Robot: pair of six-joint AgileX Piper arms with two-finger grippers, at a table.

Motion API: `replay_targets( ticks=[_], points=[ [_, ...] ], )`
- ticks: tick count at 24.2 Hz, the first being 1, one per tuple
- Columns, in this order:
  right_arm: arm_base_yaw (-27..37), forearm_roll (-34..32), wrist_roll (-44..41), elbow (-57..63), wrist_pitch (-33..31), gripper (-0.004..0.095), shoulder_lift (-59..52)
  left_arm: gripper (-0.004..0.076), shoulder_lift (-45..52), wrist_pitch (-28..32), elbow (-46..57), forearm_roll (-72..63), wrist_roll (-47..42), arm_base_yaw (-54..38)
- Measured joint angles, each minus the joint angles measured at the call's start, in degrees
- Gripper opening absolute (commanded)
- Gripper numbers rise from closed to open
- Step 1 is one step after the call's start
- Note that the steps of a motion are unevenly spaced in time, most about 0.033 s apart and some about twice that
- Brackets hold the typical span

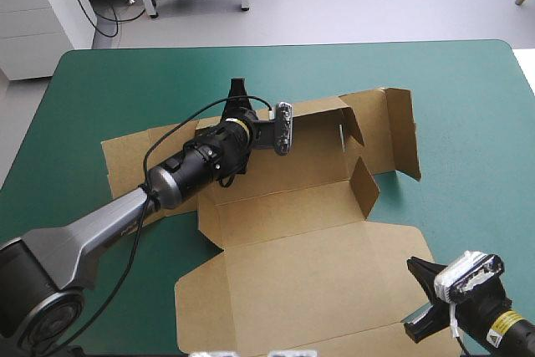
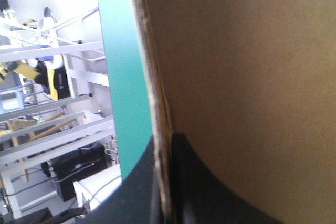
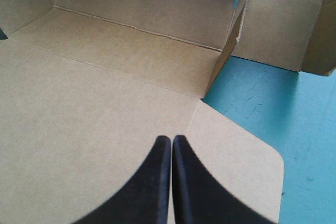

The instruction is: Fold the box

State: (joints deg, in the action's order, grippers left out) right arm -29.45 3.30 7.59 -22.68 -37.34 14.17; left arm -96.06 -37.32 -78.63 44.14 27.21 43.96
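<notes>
Approx halfway: box (image 1: 276, 206) walls are standing part-raised. Left gripper (image 2: 167, 182) is prob. pinching rear wall (image 1: 318, 135); right gripper (image 3: 171, 142) is hovering clenched over lid (image 1: 318, 290).

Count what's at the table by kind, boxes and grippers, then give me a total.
box: 1
grippers: 2 (left gripper, right gripper)
Total: 3

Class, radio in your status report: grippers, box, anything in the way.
Left gripper shut on the box, far wall raised. Right gripper shut, empty, over near flap. Box part-folded, open. Nothing obstructing.
</notes>
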Motion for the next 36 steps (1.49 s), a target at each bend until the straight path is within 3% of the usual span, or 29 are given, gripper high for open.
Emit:
replay_targets(
  ticks=[8, 13, 19, 24, 30, 32, 36],
  points=[
    [0.0, 0.0, 0.0, 0.0, 0.0, -0.0005, 0.0, -0.0008, 8.96, 6.12, 13.83, 20.19, -17.71, 5.84],
    [0.0, 0.0, 0.0, 0.0, 0.0, -0.0005, 0.0, -0.0008, 14.13, 7.97, 23.9, 45.77, -40.83, 11.73],
    [0.0, -0.05, 0.0, 0.0, 0.06, 0.0006, 0.0, -0.0008, 14.69, 4.17, 27.61, 52.2, -48.35, 14.89],
    [0.0, -0.05, 0.0, 0.0, 0.06, 0.0244, 0.0, -0.0008, 14.69, 0.79, 27.88, 52.11, -50.54, 17.39],
    [0.0, 0.0, -1.21, 0.0, 0.06, 0.0779, 0.0, -0.0008, 14.69, 0.32, 27.93, 52.06, -54.63, 17.66],
    [0.0, -0.05, -2.08, 0.0, 0.06, 0.0853, 0.0, -0.0008, 14.69, 0.12, 27.93, 52.11, -55.04, 17.73],
    [0.0, -0.05, -3.51, 0.0, 0.27, 0.0862, 0.0, -0.0008, 14.69, -0.02, 27.93, 52.11, -55.48, 17.8]
  ],
)
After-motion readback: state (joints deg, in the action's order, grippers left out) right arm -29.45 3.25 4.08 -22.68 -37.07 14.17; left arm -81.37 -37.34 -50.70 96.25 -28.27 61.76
